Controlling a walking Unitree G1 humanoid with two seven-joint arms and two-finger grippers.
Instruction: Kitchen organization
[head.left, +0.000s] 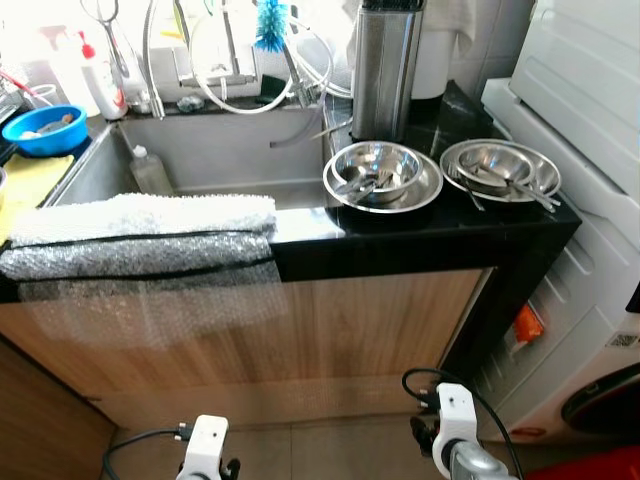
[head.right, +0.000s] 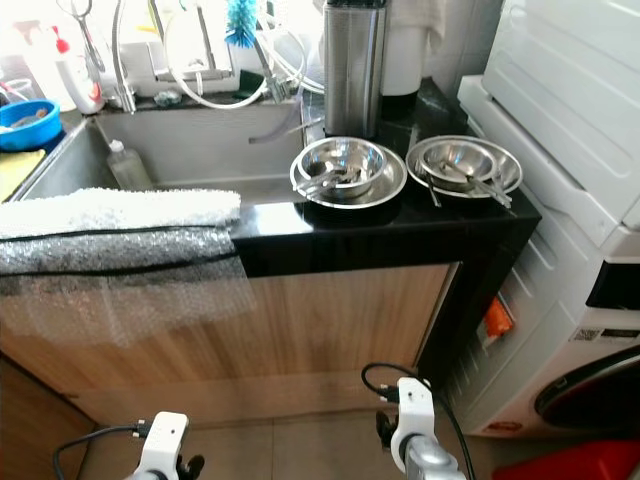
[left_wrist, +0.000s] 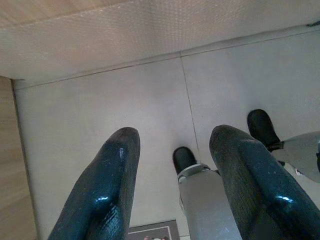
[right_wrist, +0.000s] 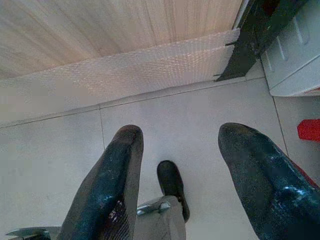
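On the black counter (head.left: 420, 235) beside the sink (head.left: 215, 150) stand two steel bowls (head.left: 382, 175) (head.left: 500, 168) with cutlery inside, probably waiting to be put away. Both arms hang low above the floor tiles; the left gripper (left_wrist: 172, 185) and right gripper (right_wrist: 180, 180) are spread wide, holding nothing, as no step has begun.

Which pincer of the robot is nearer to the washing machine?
Right. The right pincer hangs low near the floor, on the side where the washing machine stands. The left pincer hangs equally low, farther away, below the bubble-wrap-covered sink edge.
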